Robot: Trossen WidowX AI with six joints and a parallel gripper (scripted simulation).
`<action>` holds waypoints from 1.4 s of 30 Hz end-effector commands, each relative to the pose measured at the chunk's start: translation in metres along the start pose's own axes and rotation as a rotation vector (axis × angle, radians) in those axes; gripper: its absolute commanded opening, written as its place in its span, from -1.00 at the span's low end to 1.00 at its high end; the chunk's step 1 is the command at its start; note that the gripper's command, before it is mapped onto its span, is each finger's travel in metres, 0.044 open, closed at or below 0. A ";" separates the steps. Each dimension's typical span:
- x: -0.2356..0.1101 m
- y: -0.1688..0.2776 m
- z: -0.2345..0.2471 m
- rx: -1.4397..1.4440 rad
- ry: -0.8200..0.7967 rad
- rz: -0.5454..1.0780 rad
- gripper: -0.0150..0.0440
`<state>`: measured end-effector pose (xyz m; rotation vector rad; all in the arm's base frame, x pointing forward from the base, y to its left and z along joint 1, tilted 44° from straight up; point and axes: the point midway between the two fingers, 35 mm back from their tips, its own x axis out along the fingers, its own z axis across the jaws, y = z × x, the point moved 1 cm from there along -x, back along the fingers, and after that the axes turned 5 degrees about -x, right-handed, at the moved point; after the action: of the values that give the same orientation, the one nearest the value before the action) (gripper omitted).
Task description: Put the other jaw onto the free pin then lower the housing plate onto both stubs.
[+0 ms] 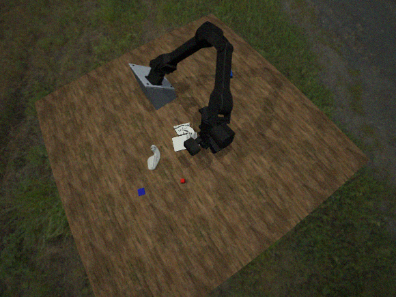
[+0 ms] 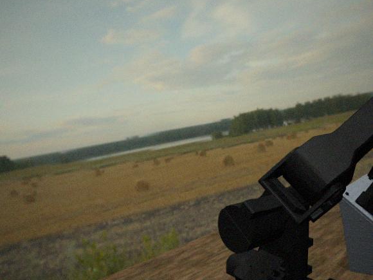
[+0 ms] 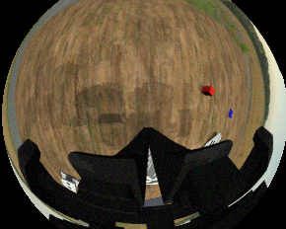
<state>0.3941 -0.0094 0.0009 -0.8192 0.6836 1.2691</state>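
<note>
The white base (image 1: 178,145) lies mid-table, with one curved white jaw (image 1: 187,130) on it; its pins are too small to tell. The other white jaw (image 1: 153,158) (image 3: 213,140) lies loose on the table, left of the base in the top view. A white piece at the left of the wrist view (image 3: 69,182) looks like the housing plate; the arm hides it in the top view. My gripper (image 3: 147,130) is shut and empty, above the table close beside the base. Its fingertips are hidden in the top and exterior views.
A red cube (image 1: 182,181) (image 3: 208,91) and a flat blue square (image 1: 141,192) (image 3: 231,114) lie beyond the loose jaw and base. A blue object (image 1: 231,74) shows partly behind the arm. The grey arm mount (image 1: 160,95) (image 2: 358,239) stands on the wooden table (image 1: 266,199).
</note>
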 end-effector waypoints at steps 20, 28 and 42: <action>0.000 0.106 -0.158 0.486 -0.020 0.104 -0.49; 0.002 0.154 -0.191 0.649 -0.070 0.128 -0.49; 0.006 0.188 -0.206 0.755 -0.117 0.141 -0.49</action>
<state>0.2133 -0.1640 -0.1430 -0.0853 1.0411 1.0366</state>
